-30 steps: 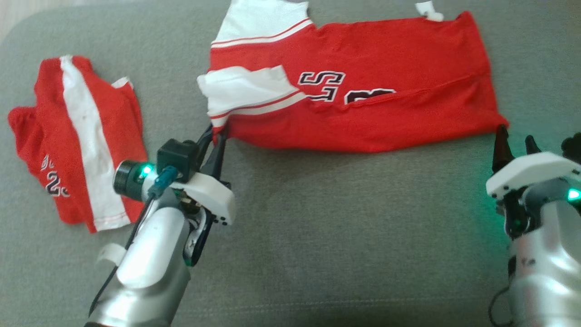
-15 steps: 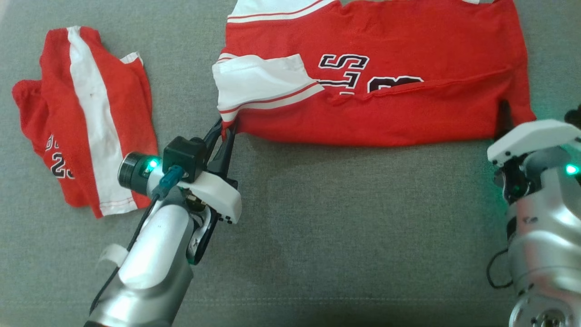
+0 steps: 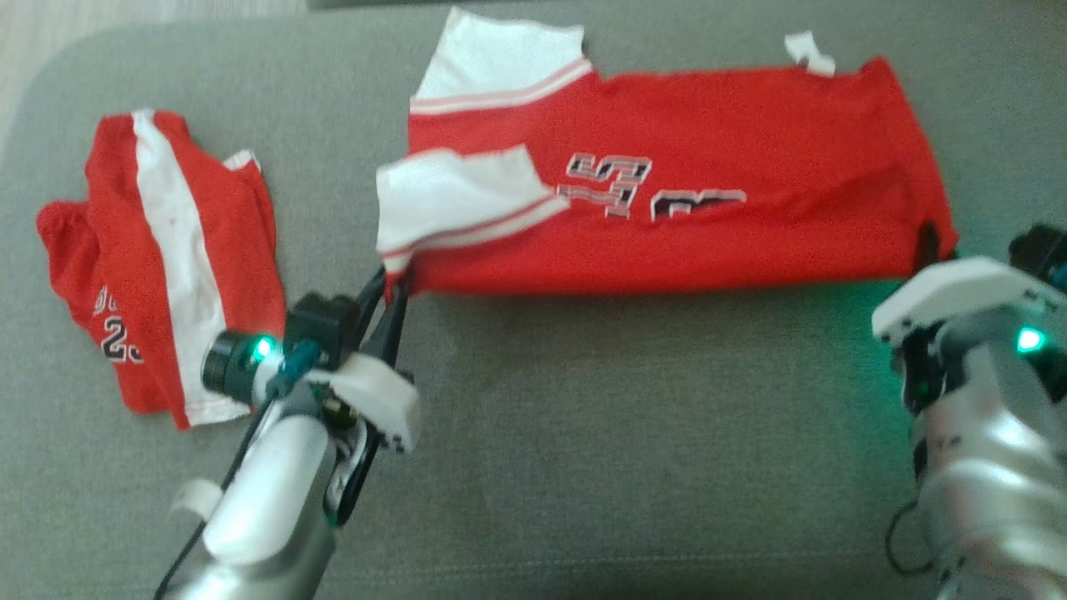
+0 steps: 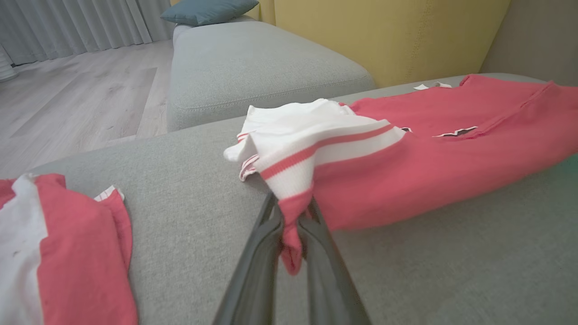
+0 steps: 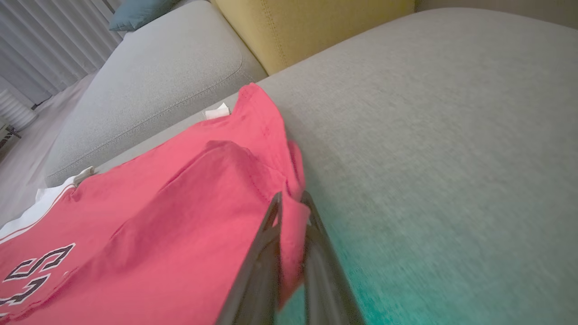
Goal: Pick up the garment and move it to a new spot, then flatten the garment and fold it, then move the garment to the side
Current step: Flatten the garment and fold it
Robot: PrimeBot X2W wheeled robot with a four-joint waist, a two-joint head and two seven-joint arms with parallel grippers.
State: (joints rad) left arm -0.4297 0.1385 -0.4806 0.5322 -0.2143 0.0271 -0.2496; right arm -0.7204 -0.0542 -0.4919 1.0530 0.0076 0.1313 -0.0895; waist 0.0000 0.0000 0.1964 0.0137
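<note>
Red jersey [image 3: 667, 208] folding: pinches its near corners tight in left fingers [image 4: 258, 253] and right fingers [image 5: 257, 262], flat on the sofa [image 3: 583, 433]; probably needs an even lift, carrying that edge over.

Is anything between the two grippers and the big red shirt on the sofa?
Nothing visible. The left gripper is shut on the near left corner of the shirt, and the right gripper is shut on its near right corner.
</note>
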